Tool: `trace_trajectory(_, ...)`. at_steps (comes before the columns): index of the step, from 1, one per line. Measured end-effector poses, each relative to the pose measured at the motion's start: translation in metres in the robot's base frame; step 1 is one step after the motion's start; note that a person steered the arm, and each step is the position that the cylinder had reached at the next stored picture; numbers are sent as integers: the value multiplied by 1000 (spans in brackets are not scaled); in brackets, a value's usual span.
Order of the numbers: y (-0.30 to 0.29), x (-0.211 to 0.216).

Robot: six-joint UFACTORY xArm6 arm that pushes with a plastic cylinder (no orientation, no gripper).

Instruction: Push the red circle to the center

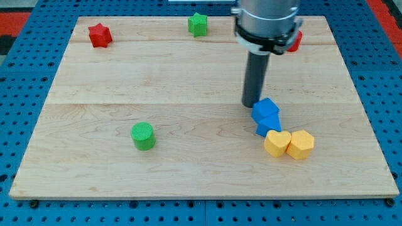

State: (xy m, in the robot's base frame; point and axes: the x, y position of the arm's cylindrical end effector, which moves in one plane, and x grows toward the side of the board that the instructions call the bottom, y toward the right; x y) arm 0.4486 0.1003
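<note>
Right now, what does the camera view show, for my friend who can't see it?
My tip touches a blue block right of the wooden board's center. Two yellow blocks sit just below; the red circle hides behind the arm up top.

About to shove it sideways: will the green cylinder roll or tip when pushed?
The green cylinder stands on its flat end and looks squat, so it should slide, not roll or tip. Being round, it may slip off my tip unless struck centrally. The wood board looks smooth, so it probably slides easily.

Lab: wooden board on blue pegboard
</note>
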Motion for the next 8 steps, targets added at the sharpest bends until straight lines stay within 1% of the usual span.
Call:
trace_trajectory(1,32,8)
trace_trajectory(4,17,4)
trace_trajectory(5,17,-21)
trace_trajectory(6,44,-52)
trace_trajectory(7,107,-98)
trace_trajectory(8,143,-142)
